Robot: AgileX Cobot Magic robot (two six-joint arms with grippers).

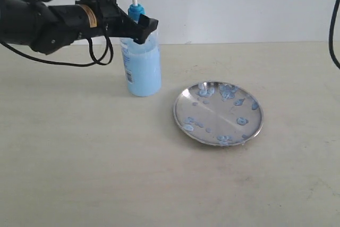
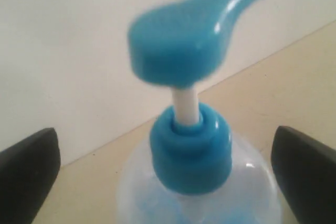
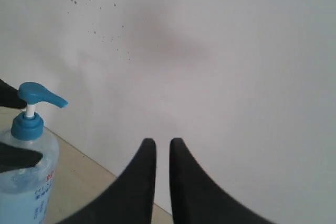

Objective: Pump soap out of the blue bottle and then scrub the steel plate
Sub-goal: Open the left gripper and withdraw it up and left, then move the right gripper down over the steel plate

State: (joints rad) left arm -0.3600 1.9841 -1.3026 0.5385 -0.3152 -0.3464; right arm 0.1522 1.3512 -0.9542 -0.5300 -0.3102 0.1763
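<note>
Two jaws of left gripper (image 1: 143, 27) spread wide, flanking bottle (image 1: 143, 70) neck, clear of it; plate (image 1: 215, 111) with soap blobs (image 1: 241, 121) below and ahead; right gripper (image 3: 163, 142) aloft, fingers nearly closed, empty.

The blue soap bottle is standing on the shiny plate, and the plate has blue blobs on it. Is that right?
Not quite. The bottle is not on the plate. It stands on the table beside the plate, with a gap between them, as the exterior view shows. The plate does have blue blobs on it.
</note>
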